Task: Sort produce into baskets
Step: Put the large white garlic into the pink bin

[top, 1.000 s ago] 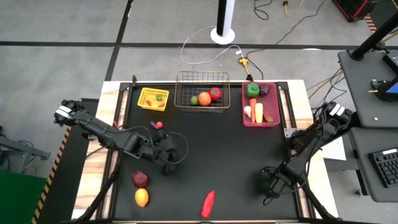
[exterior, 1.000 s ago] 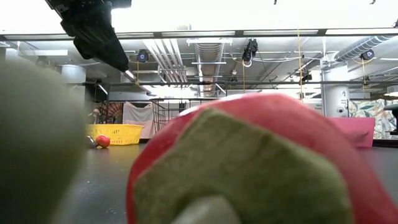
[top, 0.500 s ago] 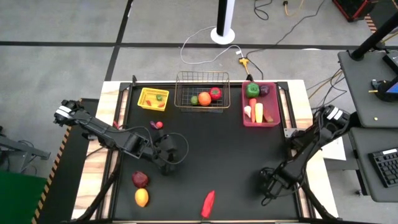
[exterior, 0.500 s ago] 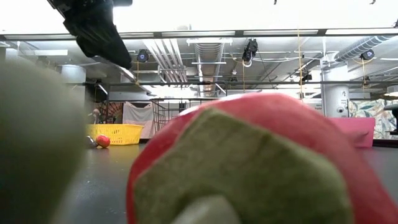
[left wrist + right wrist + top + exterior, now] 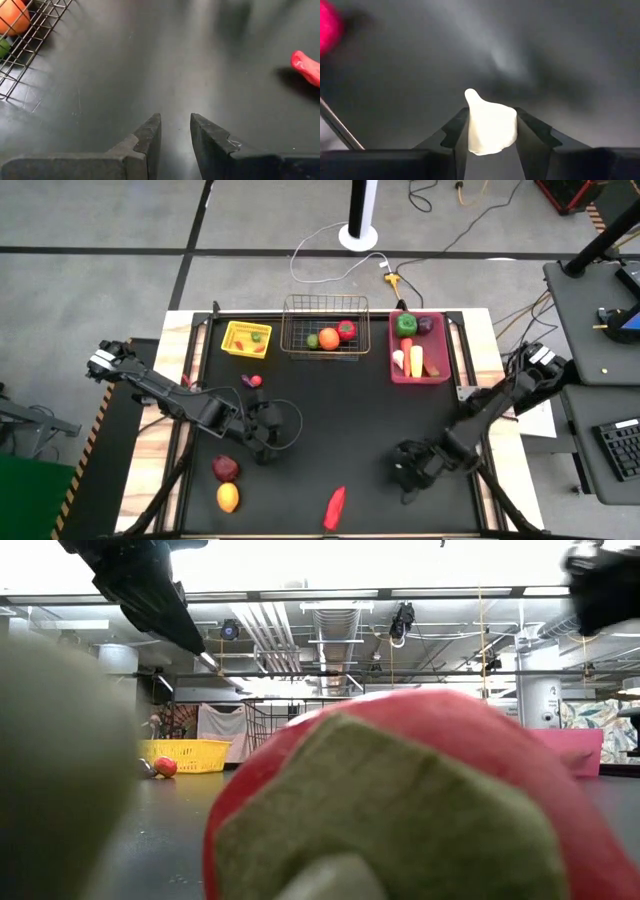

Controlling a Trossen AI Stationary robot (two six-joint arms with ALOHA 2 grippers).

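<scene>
My right gripper [image 5: 405,477] hangs over the table's near right part, shut on a small white piece of produce [image 5: 490,127] with a pointed tip. My left gripper [image 5: 266,436] hovers over the left middle of the table; its fingers [image 5: 175,120] stand a little apart with nothing between them. On the mat lie a dark red piece [image 5: 225,468], a yellow one [image 5: 228,498], a red pepper [image 5: 335,507] and a small red one [image 5: 252,380]. At the far edge stand the yellow tray [image 5: 232,340], the wire basket [image 5: 324,310] and the pink bin [image 5: 441,350], each holding produce. My right gripper pinches the white piece by its two opposite sides [image 5: 471,131] between its two fingers. The fingers slant down from above. The piece's pointed tip [image 5: 471,94] sticks out past the fingertips. It seems to hang clear of the dark mat.
The red pepper [image 5: 400,800] lies right in front of the low camera and fills its view, with a blurred piece [image 5: 50,770] beside it. The black mat's middle, between the arms and the baskets, is bare. Wooden rails [image 5: 180,370] edge the table left and right.
My right gripper has gone toward the table's left, away from the right edge, and its wrist has turned; the arm now shows at the low view's upper right. My left arm has stayed where it was, rolling slightly.
</scene>
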